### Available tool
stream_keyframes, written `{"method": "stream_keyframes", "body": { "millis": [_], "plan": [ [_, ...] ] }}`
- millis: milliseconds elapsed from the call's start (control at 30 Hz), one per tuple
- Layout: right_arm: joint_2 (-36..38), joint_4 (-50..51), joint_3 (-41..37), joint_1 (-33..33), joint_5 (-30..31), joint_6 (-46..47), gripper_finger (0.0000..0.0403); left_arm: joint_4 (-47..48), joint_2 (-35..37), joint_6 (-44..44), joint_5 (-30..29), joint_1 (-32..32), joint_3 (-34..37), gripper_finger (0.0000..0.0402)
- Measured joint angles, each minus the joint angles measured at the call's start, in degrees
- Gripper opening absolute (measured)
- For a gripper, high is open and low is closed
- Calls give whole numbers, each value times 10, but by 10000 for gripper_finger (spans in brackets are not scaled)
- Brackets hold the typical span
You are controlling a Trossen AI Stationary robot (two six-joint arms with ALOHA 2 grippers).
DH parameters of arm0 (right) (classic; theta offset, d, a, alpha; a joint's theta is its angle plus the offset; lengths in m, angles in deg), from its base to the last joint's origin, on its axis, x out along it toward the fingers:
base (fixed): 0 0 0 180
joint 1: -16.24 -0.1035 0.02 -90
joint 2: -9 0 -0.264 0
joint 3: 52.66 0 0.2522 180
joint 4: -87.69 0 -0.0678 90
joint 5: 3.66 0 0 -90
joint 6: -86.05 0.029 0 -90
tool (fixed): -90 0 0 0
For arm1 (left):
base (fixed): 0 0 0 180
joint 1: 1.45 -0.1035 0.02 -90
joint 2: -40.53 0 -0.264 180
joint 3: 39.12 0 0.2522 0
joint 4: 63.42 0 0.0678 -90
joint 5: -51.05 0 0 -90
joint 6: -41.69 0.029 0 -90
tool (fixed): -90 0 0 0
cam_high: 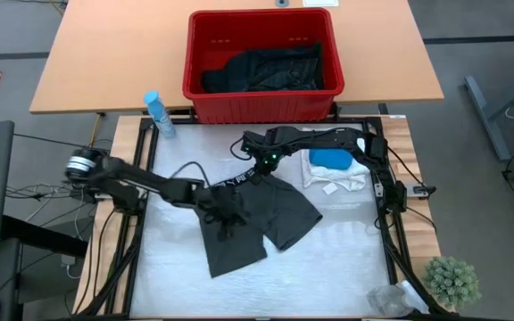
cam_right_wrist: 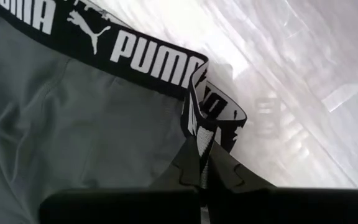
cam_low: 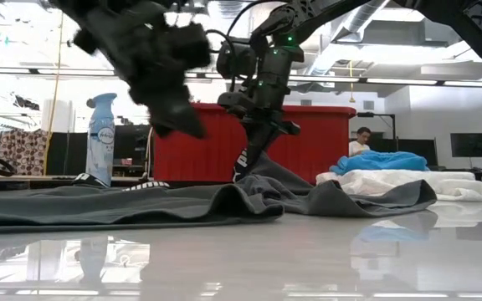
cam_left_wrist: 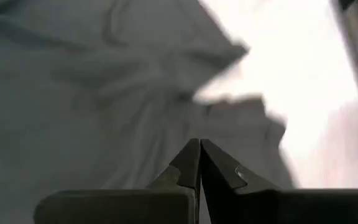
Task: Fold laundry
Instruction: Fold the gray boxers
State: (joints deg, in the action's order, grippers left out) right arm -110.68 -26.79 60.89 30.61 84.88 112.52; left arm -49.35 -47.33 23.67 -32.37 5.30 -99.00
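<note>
**Grey shorts pinched at the waistband**

On the white mat (cam_high: 328,259), grey shorts (cam_high: 257,223) lie spread near the middle. Their black waistband (cam_right_wrist: 135,53) carries white letters reading "PUMA" with a leaping-cat logo between the repeats. The waistband edge faces the far side of the table, toward the red basket (cam_high: 261,98); the two legs run toward the near edge, the long axis slanting slightly to the left. One leg ends lower left, the other lower right.

The right gripper (cam_right_wrist: 202,163) has its fingers pressed together on the waistband, which rises in a peak from the mat in the low view. The left gripper (cam_left_wrist: 199,163) is closed on nothing and hangs above the grey fabric by the left leg.

Beside the shorts on the right lie a white garment (cam_high: 337,178) and a teal one (cam_high: 330,159) on top of it, close to the right leg. Black clothes (cam_high: 266,69) lie in the bottom of the basket. A blue spray bottle (cam_high: 158,114) stands at the mat's far left corner; its label cannot be read. Bare mat lies open along the near edge and right side.
</note>
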Motion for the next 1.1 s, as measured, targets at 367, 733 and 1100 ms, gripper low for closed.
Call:
{"method": "stream_keyframes", "body": {
  "millis": [367, 733, 1100],
  "plan": [
    [0, -7, 0, 4, 0, 0, 25, 100, 76, 15, -41, 103, 71, 0],
    [0, -12, 0, 3, -2, 0, 25, -29, -31, -71, -43, 162, 89, 0],
    [0, -8, 0, 5, -19, 0, 25, -198, -120, -79, -21, 152, 87, 0]
  ]
}}
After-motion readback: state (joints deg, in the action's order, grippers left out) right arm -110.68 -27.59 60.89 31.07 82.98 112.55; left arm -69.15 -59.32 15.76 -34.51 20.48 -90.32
